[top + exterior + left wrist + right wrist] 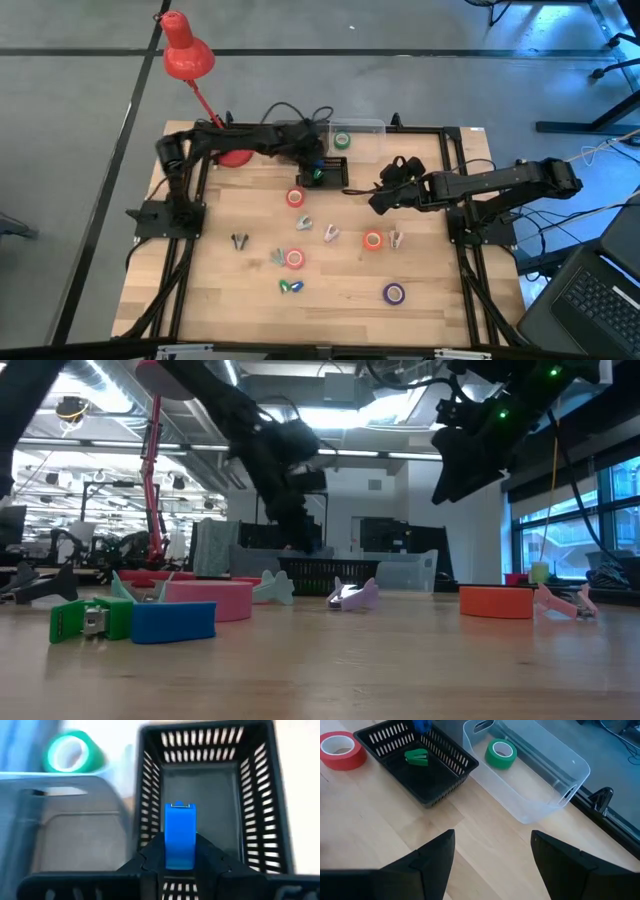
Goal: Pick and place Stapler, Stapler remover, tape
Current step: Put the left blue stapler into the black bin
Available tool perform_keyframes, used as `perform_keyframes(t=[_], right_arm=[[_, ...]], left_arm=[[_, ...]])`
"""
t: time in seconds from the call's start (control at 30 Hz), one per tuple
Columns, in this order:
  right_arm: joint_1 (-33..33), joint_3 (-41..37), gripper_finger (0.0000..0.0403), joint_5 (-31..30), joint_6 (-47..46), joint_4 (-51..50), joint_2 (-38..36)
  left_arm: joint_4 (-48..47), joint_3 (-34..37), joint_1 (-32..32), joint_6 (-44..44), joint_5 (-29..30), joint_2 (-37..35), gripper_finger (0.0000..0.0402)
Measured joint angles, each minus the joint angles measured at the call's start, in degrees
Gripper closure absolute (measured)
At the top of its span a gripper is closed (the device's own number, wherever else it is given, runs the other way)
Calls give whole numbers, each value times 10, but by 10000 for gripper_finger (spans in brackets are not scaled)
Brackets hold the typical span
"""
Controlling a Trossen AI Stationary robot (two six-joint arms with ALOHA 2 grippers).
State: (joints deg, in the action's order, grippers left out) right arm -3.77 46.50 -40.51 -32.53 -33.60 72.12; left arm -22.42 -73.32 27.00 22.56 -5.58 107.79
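Note:
My left gripper [180,862] is shut on a small blue stapler [180,832] and hovers over the black slotted basket [326,172] at the table's far middle. A green stapler [416,757] lies on the basket's floor. A green tape roll [501,753] lies in the clear bin [555,795] beside the basket. My right gripper [492,855] stands open above bare wood to the right of the basket, touching nothing. Red tape rolls [295,197] [373,240] [294,258], a purple roll [393,293] and small claw-shaped staple removers [303,224] lie on the table. My left gripper pinches the blue stapler's two long sides [179,857] between its two fingers, at the stapler's rear end. The fingers slant down from the table's left and lie along the stapler. It sticks out ahead of the fingers, lifted clear above the inside of the basket.
A red desk lamp [186,55] stands at the far left corner. A green and a blue stapler [290,287] lie near the front edge. More removers [240,240] [396,238] are scattered mid-table. Bare wood lies along the table's left side and near edge.

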Motion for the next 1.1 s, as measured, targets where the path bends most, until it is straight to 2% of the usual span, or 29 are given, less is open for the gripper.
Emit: perform_keyframes(t=[0.2,0.33,0.43,0.93,1.0,1.1], right_arm=[[0,0,139,0,0,-10,0],[0,0,139,0,2,-12,0],[0,0,139,0,2,-11,0],[0,0,139,0,2,-11,0],[0,0,139,0,3,-11,0],[0,0,139,0,4,-11,0]], left_arm=[[-29,-64,-3,15,-2,66,341],[-37,-81,-13,22,-10,85,341],[-38,-82,-19,27,-30,87,341],[-35,-83,-29,28,-30,123,340],[-29,-83,-29,21,-21,124,319],[-13,-83,-30,13,12,124,257]])
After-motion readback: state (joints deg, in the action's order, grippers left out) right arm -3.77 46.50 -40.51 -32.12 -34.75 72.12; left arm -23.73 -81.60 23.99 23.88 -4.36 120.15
